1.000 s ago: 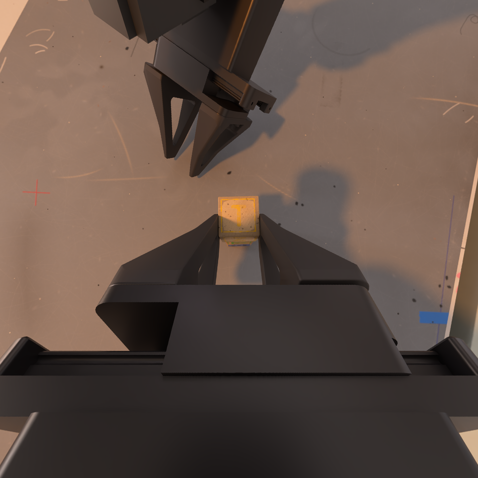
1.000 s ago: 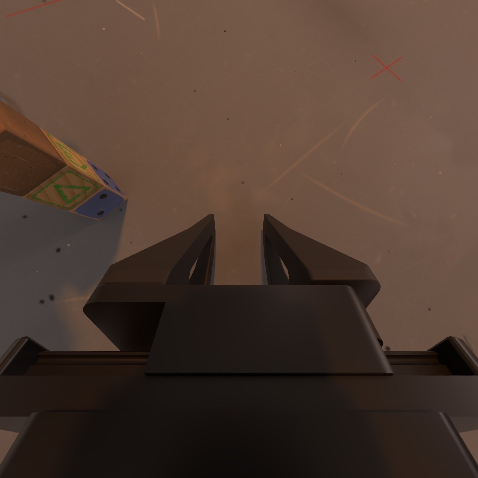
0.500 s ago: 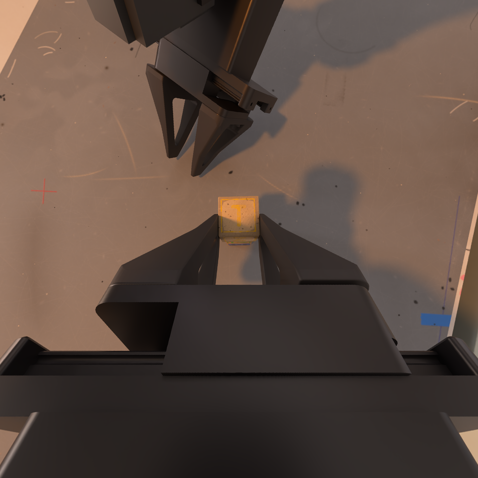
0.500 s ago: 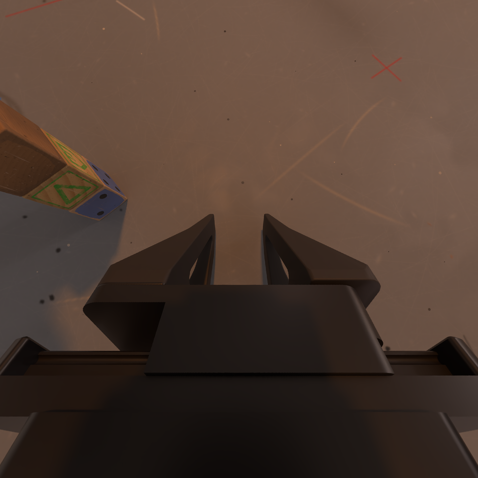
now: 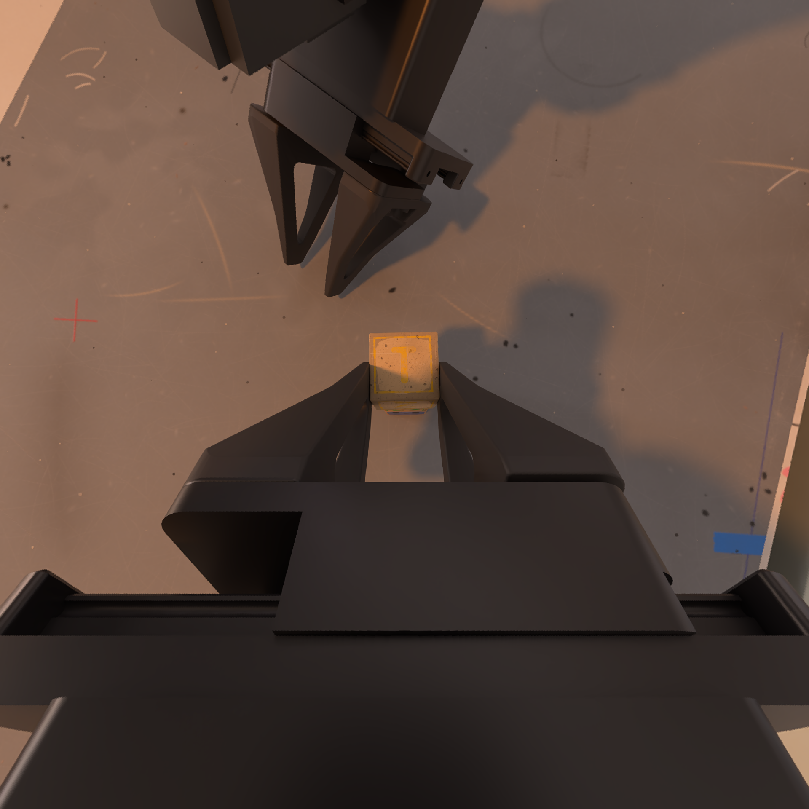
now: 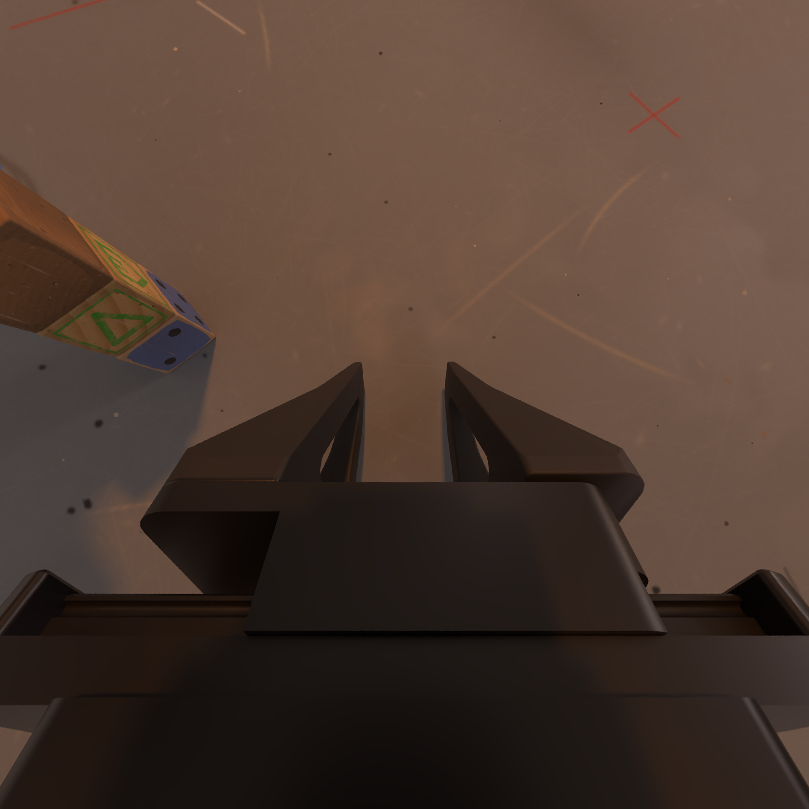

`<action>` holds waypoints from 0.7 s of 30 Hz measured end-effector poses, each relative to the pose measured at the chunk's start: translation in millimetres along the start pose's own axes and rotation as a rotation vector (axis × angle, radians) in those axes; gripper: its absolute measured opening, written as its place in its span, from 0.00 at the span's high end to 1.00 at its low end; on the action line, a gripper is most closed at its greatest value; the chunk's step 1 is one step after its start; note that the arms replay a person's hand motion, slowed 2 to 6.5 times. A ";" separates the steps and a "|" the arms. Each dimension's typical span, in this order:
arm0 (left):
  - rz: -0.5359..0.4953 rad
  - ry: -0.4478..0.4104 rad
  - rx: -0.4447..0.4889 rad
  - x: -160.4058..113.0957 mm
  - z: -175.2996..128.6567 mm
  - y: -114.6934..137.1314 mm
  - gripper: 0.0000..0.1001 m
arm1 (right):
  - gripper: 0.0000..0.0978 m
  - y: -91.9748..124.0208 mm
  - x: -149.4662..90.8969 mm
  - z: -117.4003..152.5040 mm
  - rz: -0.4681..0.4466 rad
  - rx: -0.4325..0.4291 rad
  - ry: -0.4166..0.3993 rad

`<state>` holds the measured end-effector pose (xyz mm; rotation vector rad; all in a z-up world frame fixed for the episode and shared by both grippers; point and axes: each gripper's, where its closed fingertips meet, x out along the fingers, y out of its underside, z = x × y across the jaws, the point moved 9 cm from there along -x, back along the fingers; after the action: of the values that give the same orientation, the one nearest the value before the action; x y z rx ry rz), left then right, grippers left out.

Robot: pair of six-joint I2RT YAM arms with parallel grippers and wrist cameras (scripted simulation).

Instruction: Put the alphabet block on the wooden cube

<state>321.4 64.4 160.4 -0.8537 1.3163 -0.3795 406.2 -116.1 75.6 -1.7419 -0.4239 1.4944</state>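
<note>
A pale alphabet block [image 5: 402, 372] with an orange letter on its top face sits between the fingertips of my left gripper [image 5: 403, 365], which is shut on its two sides. A blue-green sliver shows under its near edge. What lies beneath it is hidden. Its square shadow [image 5: 564, 306] falls up and to the right. My right gripper [image 6: 404, 365] is open and empty above bare table; it also shows in the left wrist view [image 5: 311, 279]. At the right wrist view's left edge a column of cubes is cut off: a brown wooden cube [image 6: 39, 280], a green-marked block [image 6: 109, 321] and a blue dotted cube [image 6: 170, 346].
A red cross [image 5: 75, 319] is marked on the brown table; a red cross also shows in the right wrist view [image 6: 653, 114]. A blue tape strip [image 5: 739, 543] lies near the table's right edge [image 5: 788, 437]. A large shadow [image 6: 87, 437] spreads below the column.
In the left wrist view the table marks and the right gripper have drifted slightly right, while the block stays fixed between my fingers. Its shadow has slid further right. The right wrist view is unchanged.
</note>
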 end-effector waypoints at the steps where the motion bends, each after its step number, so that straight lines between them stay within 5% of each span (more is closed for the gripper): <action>1: 0.000 0.000 0.000 0.1 0.0 0.1 0.75 | 0.68 0.0 0.0 0.0 0.000 0.000 0.000; 21: 0.005 0.005 -0.007 2.5 0.5 0.1 0.75 | 0.68 -0.1 0.0 0.0 0.000 0.000 0.000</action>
<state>322.5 62.9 158.7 -0.8554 1.3253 -0.3738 406.2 -116.1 75.7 -1.7420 -0.4241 1.4943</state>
